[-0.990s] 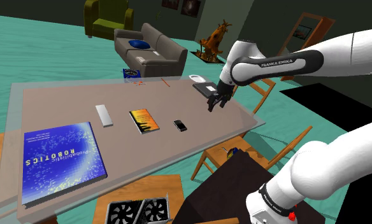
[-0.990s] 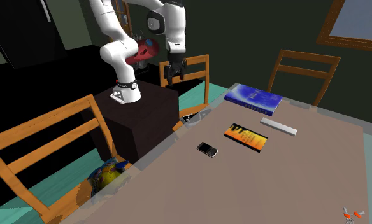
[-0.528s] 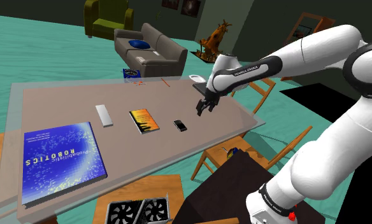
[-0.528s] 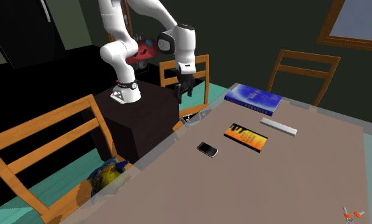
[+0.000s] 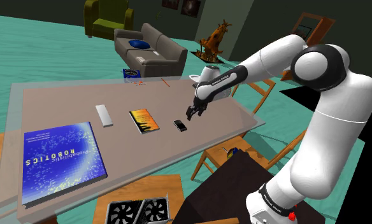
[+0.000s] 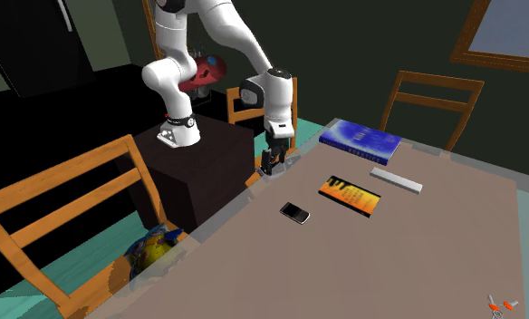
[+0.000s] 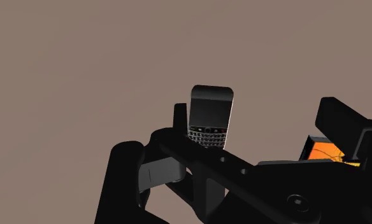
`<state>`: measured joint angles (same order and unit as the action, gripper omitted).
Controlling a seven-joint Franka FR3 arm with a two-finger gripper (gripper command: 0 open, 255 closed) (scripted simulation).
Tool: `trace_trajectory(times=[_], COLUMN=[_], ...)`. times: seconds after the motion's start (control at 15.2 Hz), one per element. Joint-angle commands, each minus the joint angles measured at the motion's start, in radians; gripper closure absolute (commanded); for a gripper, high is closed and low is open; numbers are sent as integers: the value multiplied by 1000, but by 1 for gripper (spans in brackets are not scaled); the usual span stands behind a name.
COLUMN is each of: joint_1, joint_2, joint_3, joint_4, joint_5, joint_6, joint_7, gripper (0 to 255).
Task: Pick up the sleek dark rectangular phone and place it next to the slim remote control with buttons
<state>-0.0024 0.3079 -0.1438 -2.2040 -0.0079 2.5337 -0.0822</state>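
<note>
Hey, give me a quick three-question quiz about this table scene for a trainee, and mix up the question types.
1. True or false: the gripper is holding the phone.
2. What lies on the table between the phone and the remote? A) orange book B) plate C) mug
3. Fill in: the gripper is ___ (open or shut).
Key: 1 false; 2 A; 3 open.

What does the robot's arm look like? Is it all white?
Mostly. The arm is made of smooth, rounded white tubes with dark joints, and a dark band near the wrist carries small white lettering. Its gripper is all black, with two fingers.
</note>
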Motion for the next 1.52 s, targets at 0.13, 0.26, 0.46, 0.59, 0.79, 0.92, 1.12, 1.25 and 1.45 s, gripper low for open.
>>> trace_trajectory(times=[0.13,0.26,0.46,0.59,0.79,0.92,1.12,1.25,1.45], joint_1=[-20,-30,-45,-53,-60,-62,-66,-67,-67], joint_2=[152,231,350,431,493,518,555,563,563], joint_3=[14,22,34,40,45,47,49,50,50], joint_4=[113,180,291,373,424,436,456,460,461], joint_5=[22,29,37,39,41,43,44,45,45], joint_6=[41,55,65,66,77,90,107,111,111], joint_7=[-31,-43,-57,-64,-68,-69,-70,-70,-70], gripper=[0,0,0,0,0,0,0,0,0])
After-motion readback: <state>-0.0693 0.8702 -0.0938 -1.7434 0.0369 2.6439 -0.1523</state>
